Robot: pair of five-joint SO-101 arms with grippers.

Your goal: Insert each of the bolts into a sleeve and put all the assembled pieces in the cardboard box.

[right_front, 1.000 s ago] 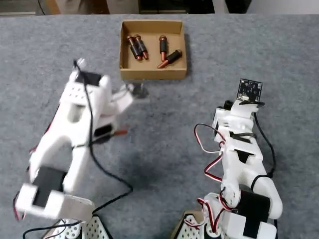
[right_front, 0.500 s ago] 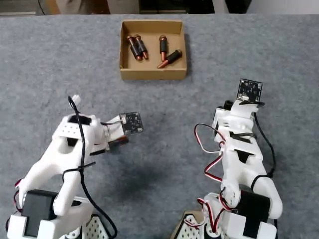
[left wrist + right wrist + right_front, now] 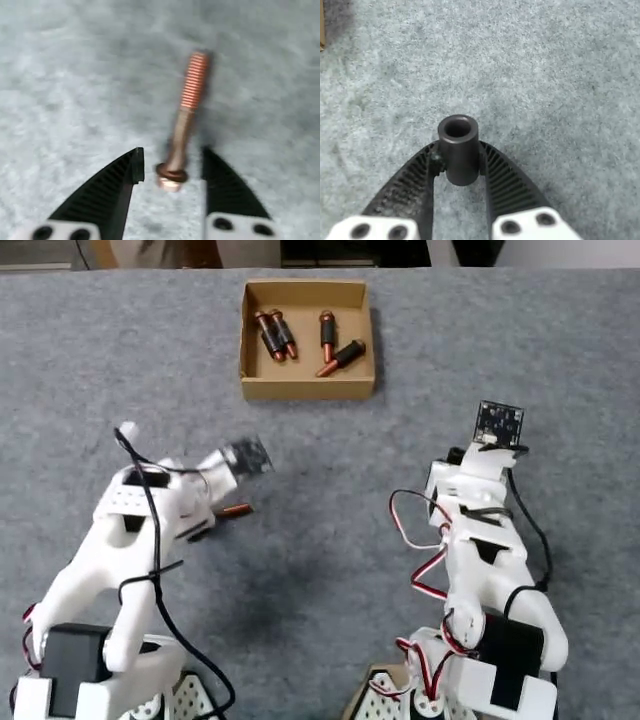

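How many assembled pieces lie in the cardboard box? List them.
4 assembled pieces in the cardboard box: two together at left, one right of centre, one slanted by the right wall.

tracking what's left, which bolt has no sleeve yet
The bare bolt on the table at the left end effector; the four in the cardboard box wear sleeves.

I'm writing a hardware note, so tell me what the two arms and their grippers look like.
The left arm and right arm are boxy white plastic with black motor blocks. A black cable loops along the left one; red-and-white wires run along the right, with a small dark circuit board at its wrist. The left gripper and right gripper have black ribbed tapering fingers on white bases.
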